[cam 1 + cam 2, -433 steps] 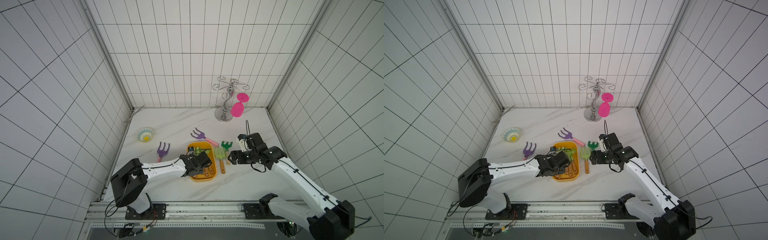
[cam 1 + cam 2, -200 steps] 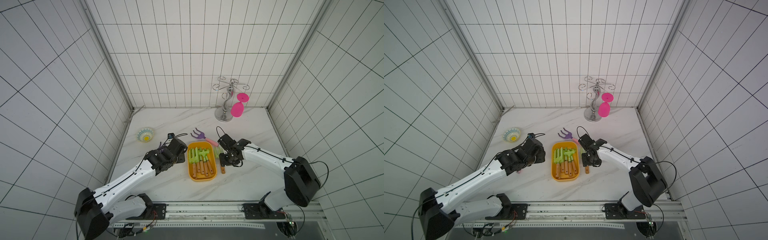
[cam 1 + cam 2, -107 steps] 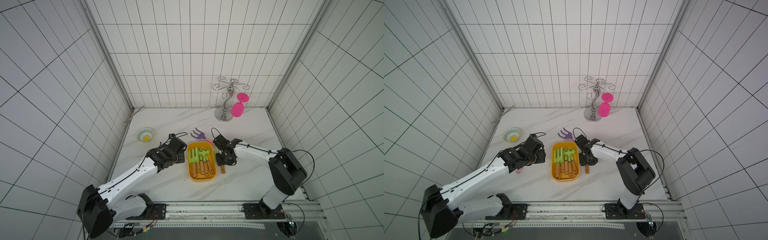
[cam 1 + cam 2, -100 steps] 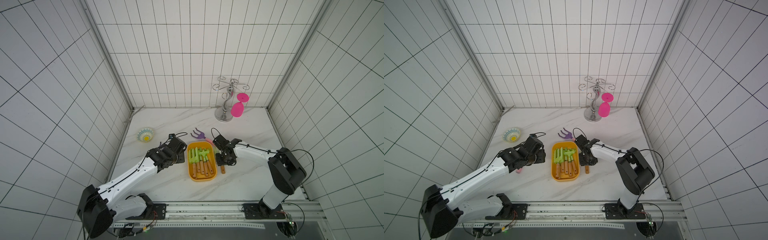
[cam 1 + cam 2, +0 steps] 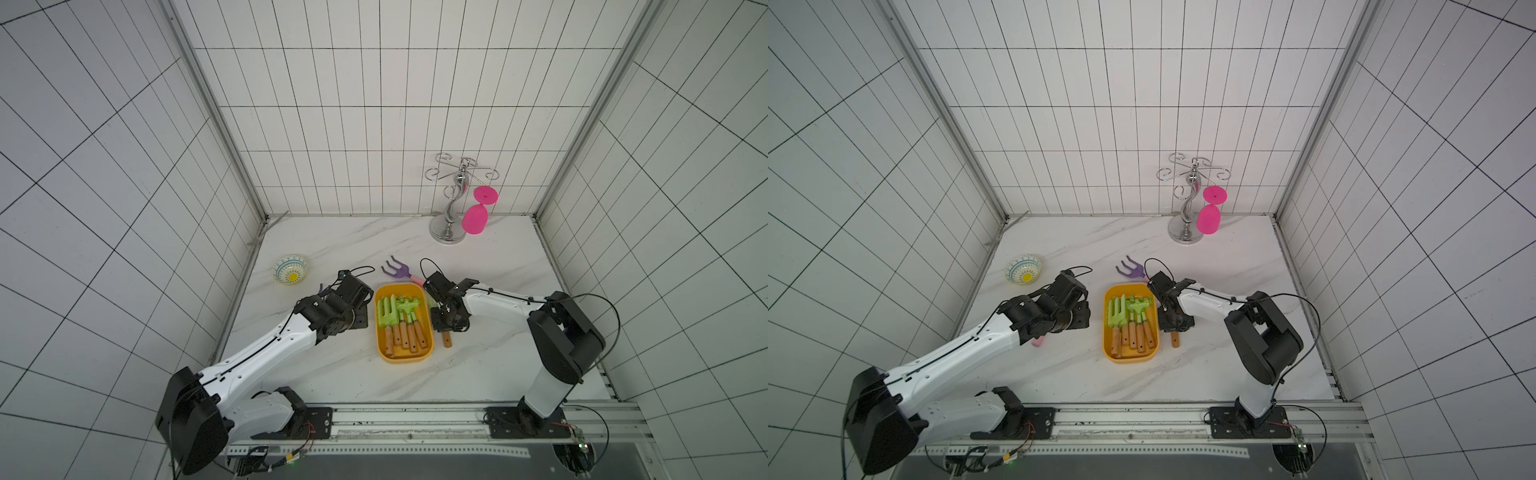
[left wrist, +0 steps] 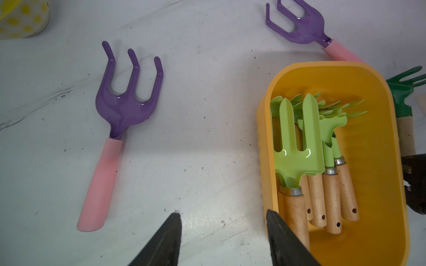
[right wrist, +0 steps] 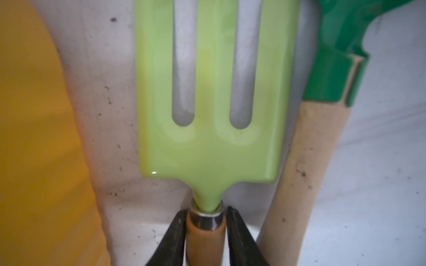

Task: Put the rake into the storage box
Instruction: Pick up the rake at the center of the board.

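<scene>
Rake (image 7: 212,142) lies at three o'clock of box (image 5: 403,358), right gripper (image 7: 205,220) clamped on its handle; left gripper (image 6: 221,216), jaws apart and empty, hovers at nine o'clock.

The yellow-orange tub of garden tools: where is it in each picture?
Top view: tub just below the picture's centre.
Top view: tub below centre, slightly left.
Left wrist view: nearly the whole tub, tools inside.
Right wrist view: only its blurred wall, beside the light-green rake.
Shared landmark: the purple rake off the tub's tine end; not in the right wrist view.
</scene>
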